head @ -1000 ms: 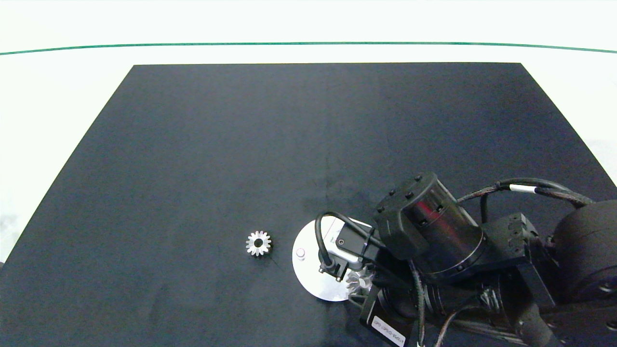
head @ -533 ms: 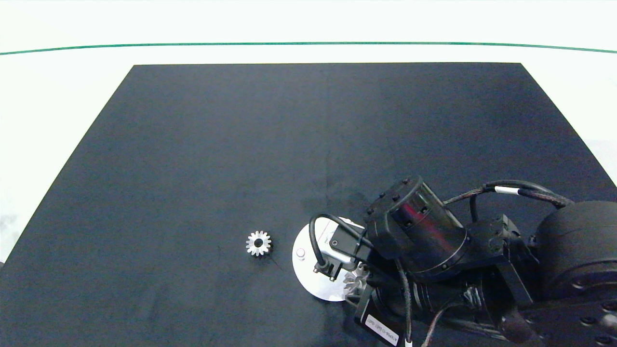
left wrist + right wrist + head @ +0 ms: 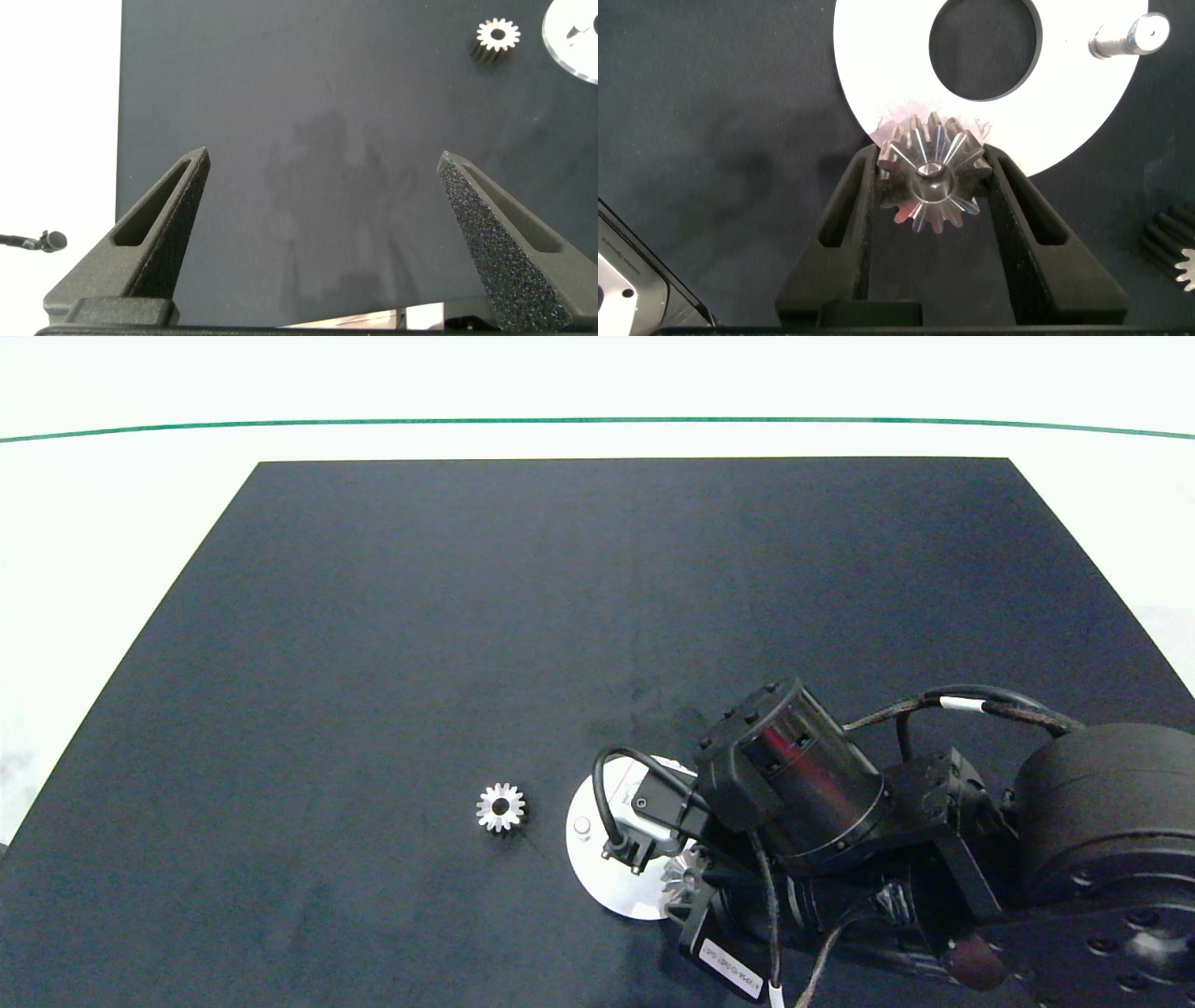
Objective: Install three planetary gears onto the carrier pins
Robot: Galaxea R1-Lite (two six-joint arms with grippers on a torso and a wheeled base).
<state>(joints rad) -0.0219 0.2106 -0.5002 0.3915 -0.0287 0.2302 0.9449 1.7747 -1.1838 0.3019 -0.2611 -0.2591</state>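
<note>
Right gripper [image 3: 932, 182] clamped on a gear [image 3: 930, 171] over the disc [image 3: 878, 75] rim, a pin [image 3: 1130, 37] beyond. Second gear [image 3: 501, 806] apart on the mat [image 3: 467, 616]. Left gripper [image 3: 327, 233] spread wide, holding nothing.

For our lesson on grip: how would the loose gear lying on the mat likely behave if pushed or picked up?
The loose gear looks like solid metal, so probably stiff and heavy for its size. Lying flat on the mat, it would likely slide rather than roll. Its shiny teeth may slip between smooth fingers.
</note>
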